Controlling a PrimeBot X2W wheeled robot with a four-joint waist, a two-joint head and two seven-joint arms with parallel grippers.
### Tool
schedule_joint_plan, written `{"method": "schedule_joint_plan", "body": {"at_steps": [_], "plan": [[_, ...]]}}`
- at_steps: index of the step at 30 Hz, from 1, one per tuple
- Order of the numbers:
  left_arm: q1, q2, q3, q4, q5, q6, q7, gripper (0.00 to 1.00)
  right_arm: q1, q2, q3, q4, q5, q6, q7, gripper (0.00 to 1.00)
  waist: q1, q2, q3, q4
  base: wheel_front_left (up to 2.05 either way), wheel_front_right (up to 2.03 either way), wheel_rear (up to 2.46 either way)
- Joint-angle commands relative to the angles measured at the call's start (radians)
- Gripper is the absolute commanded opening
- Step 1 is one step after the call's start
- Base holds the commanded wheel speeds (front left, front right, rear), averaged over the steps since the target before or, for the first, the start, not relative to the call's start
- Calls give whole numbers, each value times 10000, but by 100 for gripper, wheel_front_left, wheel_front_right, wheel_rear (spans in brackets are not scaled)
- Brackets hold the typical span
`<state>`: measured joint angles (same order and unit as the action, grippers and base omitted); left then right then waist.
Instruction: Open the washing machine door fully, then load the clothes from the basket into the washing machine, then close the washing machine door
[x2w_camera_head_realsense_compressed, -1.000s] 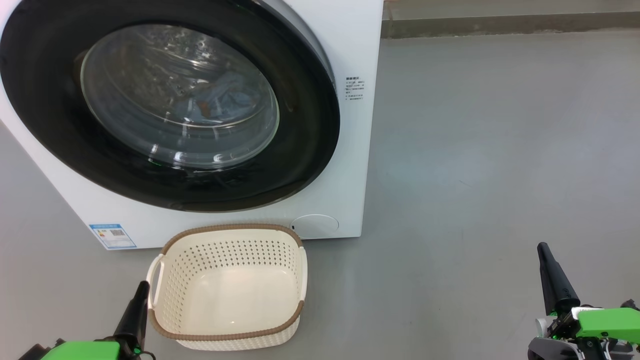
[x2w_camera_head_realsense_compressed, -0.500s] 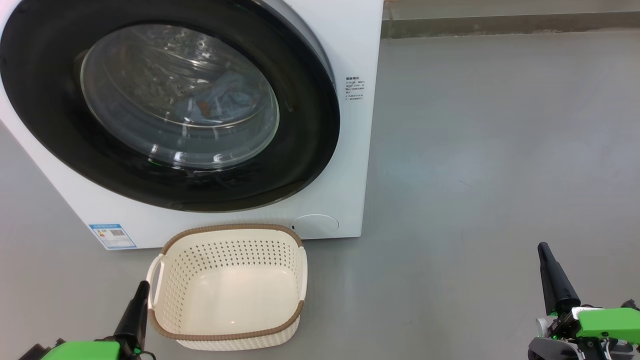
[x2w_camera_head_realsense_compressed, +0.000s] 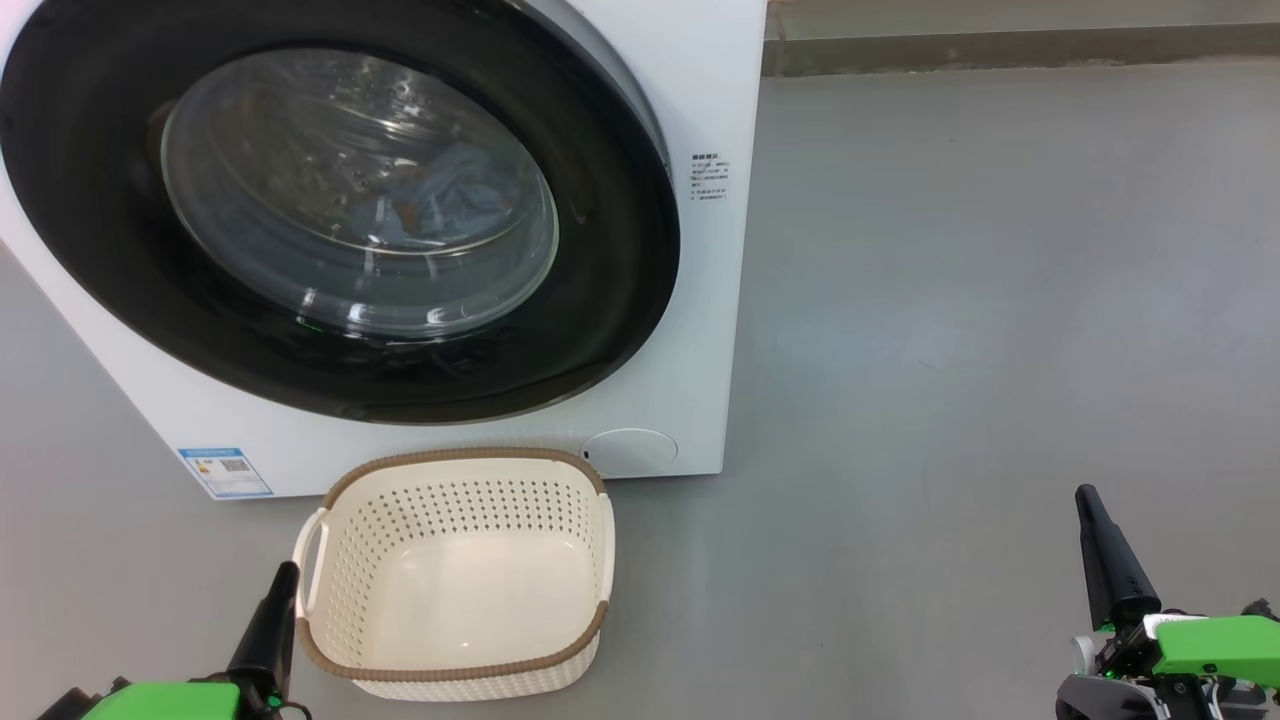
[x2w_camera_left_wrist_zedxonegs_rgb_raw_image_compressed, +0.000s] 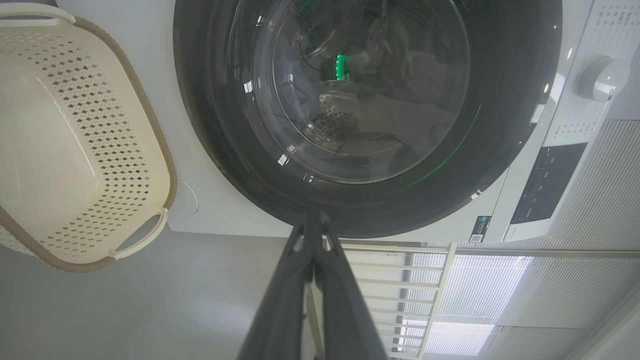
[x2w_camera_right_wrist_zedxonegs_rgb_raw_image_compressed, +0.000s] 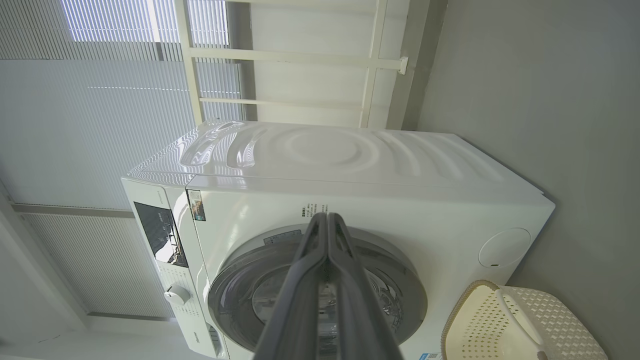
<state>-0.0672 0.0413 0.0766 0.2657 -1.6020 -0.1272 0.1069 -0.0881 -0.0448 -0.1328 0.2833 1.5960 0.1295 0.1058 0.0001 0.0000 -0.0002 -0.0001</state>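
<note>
Writing on the washer is sparse and small: a blue label with a code square sits at its lower left corner, and a few lines of grey print lie just right of the door (neither can be read). The left wrist view shows a dark control panel and a white knob, their markings too fine to make out. The door lies shut against the washer, and through its glass show blue clothes with an orange-brown spot. The basket stands on the floor just before the washer, its cream bottom bare. The left gripper has its fingers pressed together, holding nothing, just beside the basket's left handle. The right gripper, fingers likewise together, stands well apart to the right.
</note>
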Motion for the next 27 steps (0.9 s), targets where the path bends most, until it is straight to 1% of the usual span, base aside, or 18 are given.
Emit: {"method": "schedule_joint_plan", "body": {"at_steps": [1,27], "plan": [[-479,115,355,-194,-81,12,45,0,-291,-55,170,-311,110,12,87,0,0,0,0,0,0,0,0],[-480,111,361,-192,-77,10,49,0,-291,-55,170,-311,109,12,87,0,0,0,0,0,0,0,0]]}}
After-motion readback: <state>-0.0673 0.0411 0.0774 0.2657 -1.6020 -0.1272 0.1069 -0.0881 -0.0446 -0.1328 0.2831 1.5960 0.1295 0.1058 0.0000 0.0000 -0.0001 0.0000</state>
